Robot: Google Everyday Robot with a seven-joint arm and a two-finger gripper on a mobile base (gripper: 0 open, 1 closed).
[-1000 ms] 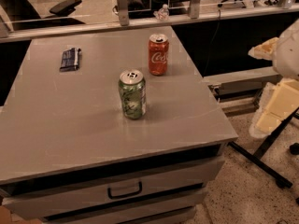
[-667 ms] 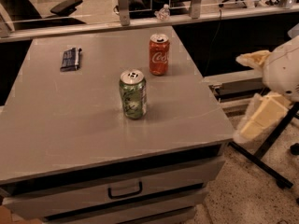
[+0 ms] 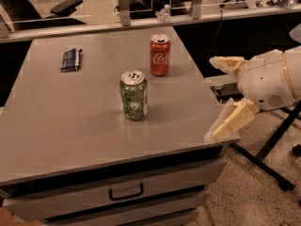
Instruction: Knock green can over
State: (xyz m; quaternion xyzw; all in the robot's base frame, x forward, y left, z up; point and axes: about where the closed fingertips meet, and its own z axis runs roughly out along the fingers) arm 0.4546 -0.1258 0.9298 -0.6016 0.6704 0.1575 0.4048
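Observation:
The green can point(image 3: 134, 95) stands upright near the middle of the grey table point(image 3: 70, 121), its silver top and pull tab facing up. My gripper point(image 3: 217, 98) comes in from the right, over the table's right edge, to the right of the can and well apart from it. Its two cream fingers are spread wide, one finger point(image 3: 225, 63) up near the red can's level, the other point(image 3: 230, 121) low by the table's front right corner. It holds nothing.
A red Coca-Cola can point(image 3: 160, 54) stands upright behind and right of the green can. A dark flat packet point(image 3: 71, 60) lies at the back left. A drawer with a handle point(image 3: 126, 192) sits under the tabletop. Black stand legs point(image 3: 273, 145) cross the floor at right.
My gripper has moved left from beyond the table's right side to over its right edge, closer to the green can. Both cans stand as before.

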